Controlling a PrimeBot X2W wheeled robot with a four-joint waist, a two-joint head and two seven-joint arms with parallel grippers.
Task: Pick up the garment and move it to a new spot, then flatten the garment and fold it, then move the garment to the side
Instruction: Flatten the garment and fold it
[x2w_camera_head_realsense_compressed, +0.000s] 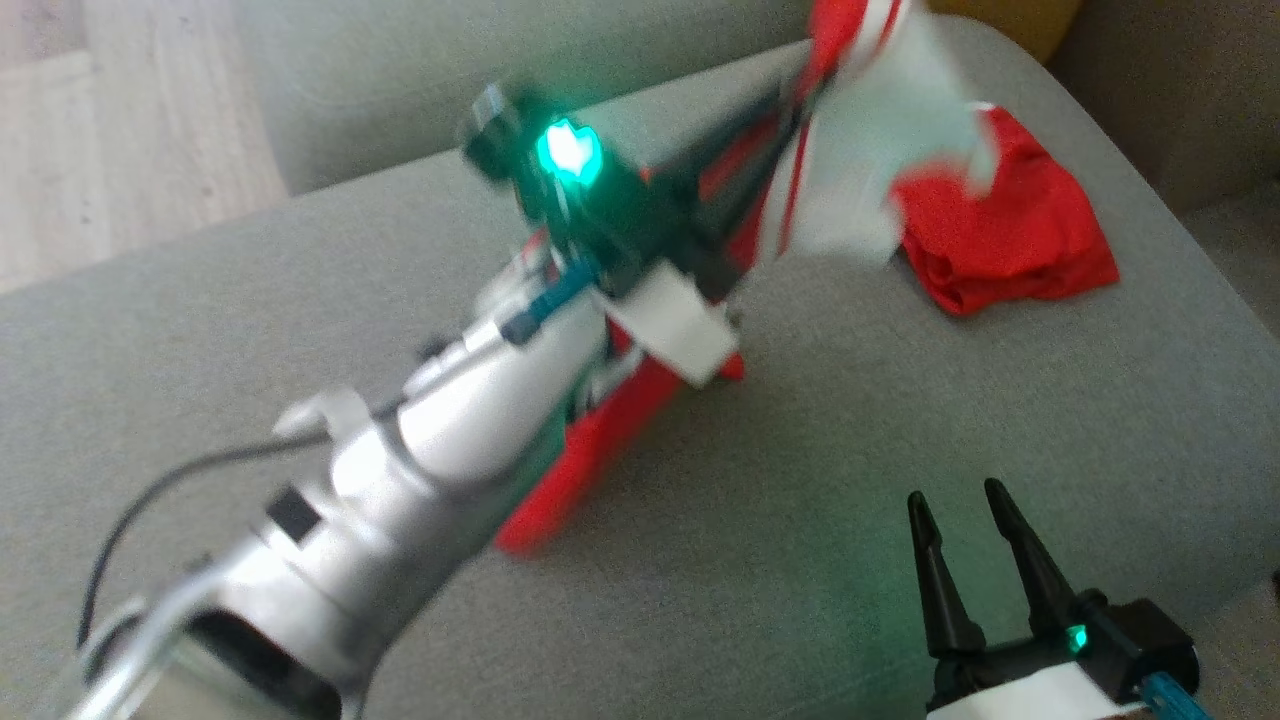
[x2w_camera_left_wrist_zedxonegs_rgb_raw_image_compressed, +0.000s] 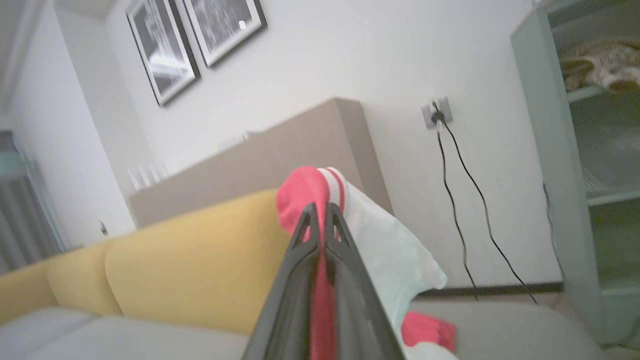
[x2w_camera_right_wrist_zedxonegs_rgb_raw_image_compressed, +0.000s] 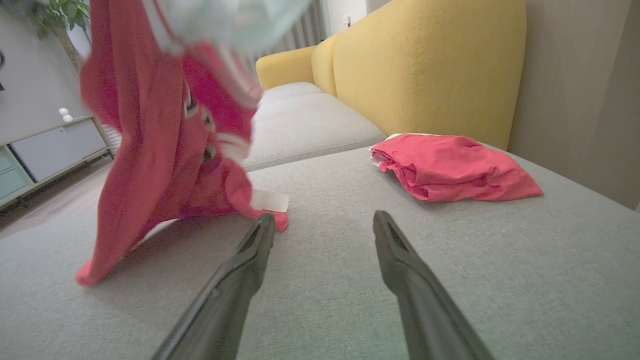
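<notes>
The garment (x2w_camera_head_realsense_compressed: 850, 170), red with white panels and stripes, hangs lifted above the grey cushion (x2w_camera_head_realsense_compressed: 200, 330). Its lower red end (x2w_camera_head_realsense_compressed: 560, 490) trails down to the cushion. My left gripper (x2w_camera_head_realsense_compressed: 800, 100) reaches up and to the right and is shut on the garment's top edge. In the left wrist view the left gripper (x2w_camera_left_wrist_zedxonegs_rgb_raw_image_compressed: 323, 207) pinches red and white cloth (x2w_camera_left_wrist_zedxonegs_rgb_raw_image_compressed: 305, 192) between its closed fingers. In the right wrist view the garment (x2w_camera_right_wrist_zedxonegs_rgb_raw_image_compressed: 150, 150) droops at the left, its bottom corner touching the cushion. My right gripper (x2w_camera_head_realsense_compressed: 960, 500) (x2w_camera_right_wrist_zedxonegs_rgb_raw_image_compressed: 324, 219) stands open and empty low over the cushion.
A second red cloth (x2w_camera_head_realsense_compressed: 1000, 240) (x2w_camera_right_wrist_zedxonegs_rgb_raw_image_compressed: 455, 167) lies bunched on the cushion at the far right, near the yellow backrest (x2w_camera_right_wrist_zedxonegs_rgb_raw_image_compressed: 425, 65). Wood floor (x2w_camera_head_realsense_compressed: 120, 130) lies beyond the cushion's left edge. A wooden cabinet (x2w_camera_left_wrist_zedxonegs_rgb_raw_image_compressed: 300, 145) and wall cables (x2w_camera_left_wrist_zedxonegs_rgb_raw_image_compressed: 450, 190) stand behind the sofa.
</notes>
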